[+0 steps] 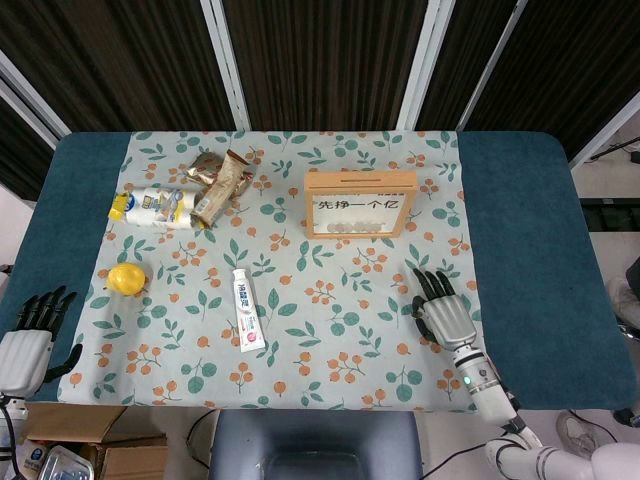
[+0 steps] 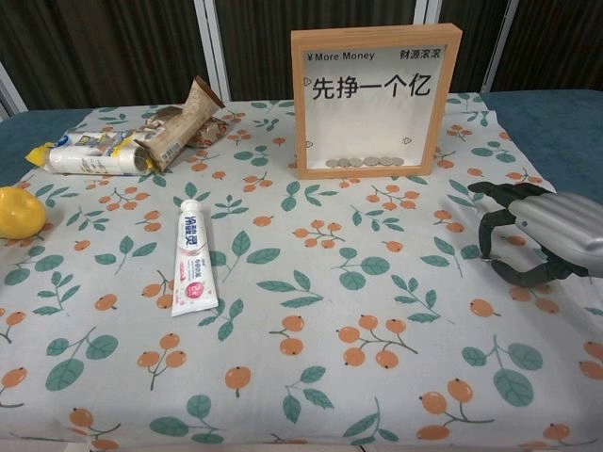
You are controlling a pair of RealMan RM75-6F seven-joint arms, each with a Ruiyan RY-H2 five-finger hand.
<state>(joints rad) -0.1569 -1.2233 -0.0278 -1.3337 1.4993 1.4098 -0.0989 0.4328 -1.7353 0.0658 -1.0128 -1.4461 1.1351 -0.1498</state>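
Right robot hand (image 1: 445,315) hovers at lower right of the head view, fingers apart and curled downward, holding a coin; the chest view (image 2: 532,234) shows it just above the cloth. Nearest other thing: the frame (image 1: 360,203), upright at upper centre, apart from the hand. Coins (image 2: 365,162) lie along the bottom behind its pane. Judged rigid, moderately heavy, pane fragile; best taken by the wooden side rails.

Left robot hand (image 1: 28,335) sits at the lower left edge, off the cloth, fingers spread, empty.

Toothpaste (image 1: 246,309) lies flat at centre left; lemon (image 1: 126,278) further left; bottle (image 1: 155,208) and snack packs (image 1: 222,178) at upper left.

Floral cloth (image 1: 330,340) covers the blue worktop (image 1: 520,230). Dark slatted wall behind.
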